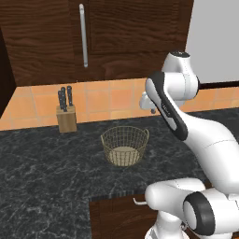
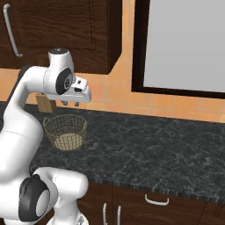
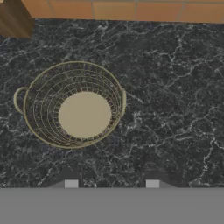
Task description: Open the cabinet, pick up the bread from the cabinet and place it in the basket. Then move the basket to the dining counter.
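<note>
overhead, the half-spread, unladen hand point(image 3: 112, 183) shows the basket point(image 3: 72, 105) bare inside.

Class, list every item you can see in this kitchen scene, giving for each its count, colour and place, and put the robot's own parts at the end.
basket: one, tan-gold wire, empty, on the black counter
black counter: one, black marbled, below the tiled wall
knife block: one, light wood with dark handles, at the wall, left of the basket
cabinet: one, dark brown, doors closed, above the tiles
cabinet handle: one, silver, vertical
tiled wall: orange
low drawers: dark brown, silver handles
arm: one, white
hand: one, above the counter, jaws apart, holding nothing
</note>
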Tool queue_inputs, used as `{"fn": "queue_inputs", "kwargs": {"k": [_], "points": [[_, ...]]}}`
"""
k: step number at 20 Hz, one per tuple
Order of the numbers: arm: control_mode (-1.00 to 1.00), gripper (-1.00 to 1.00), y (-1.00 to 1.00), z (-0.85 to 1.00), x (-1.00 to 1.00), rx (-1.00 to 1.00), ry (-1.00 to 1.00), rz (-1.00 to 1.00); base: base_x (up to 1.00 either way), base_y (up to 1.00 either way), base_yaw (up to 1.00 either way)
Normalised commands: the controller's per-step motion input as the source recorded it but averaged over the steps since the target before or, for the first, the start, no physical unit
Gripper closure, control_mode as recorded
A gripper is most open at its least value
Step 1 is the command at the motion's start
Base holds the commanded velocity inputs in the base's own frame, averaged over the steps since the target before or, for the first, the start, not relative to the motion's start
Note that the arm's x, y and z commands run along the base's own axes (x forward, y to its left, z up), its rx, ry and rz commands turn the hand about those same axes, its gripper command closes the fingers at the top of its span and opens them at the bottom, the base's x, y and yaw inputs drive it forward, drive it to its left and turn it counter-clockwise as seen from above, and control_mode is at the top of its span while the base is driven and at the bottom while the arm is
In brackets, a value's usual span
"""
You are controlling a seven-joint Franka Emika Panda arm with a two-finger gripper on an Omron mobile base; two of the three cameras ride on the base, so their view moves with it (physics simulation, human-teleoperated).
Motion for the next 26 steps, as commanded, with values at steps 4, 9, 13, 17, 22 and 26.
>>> {"fn": "queue_inputs", "kwargs": {"k": [4, 9, 13, 17, 22, 26], "points": [[-1.0, -1.0, 0.0, 0.0, 0.0, 0.0, 0.0, 0.0, 0.0, 0.0, 0.0], [-1.0, -1.0, 0.36, 0.04, 0.0, -0.07, -0.06, 0.0, 0.0, 0.0, 0.0], [-1.0, -1.0, 0.81, 0.54, 0.0, -0.19, -0.23, -0.1, 0.0, 0.0, 0.0], [-1.0, -1.0, 0.77, 0.94, 0.01, -0.06, -0.28, -0.19, 0.0, 0.0, 0.0], [-1.0, -1.0, 0.7, 0.99, 0.0, 0.1, -0.26, -0.23, 0.0, 0.0, 0.0], [-1.0, -1.0, 0.65, 1.0, 0.1, 0.05, -0.22, -0.08, 0.0, 0.0, 0.0]]}}
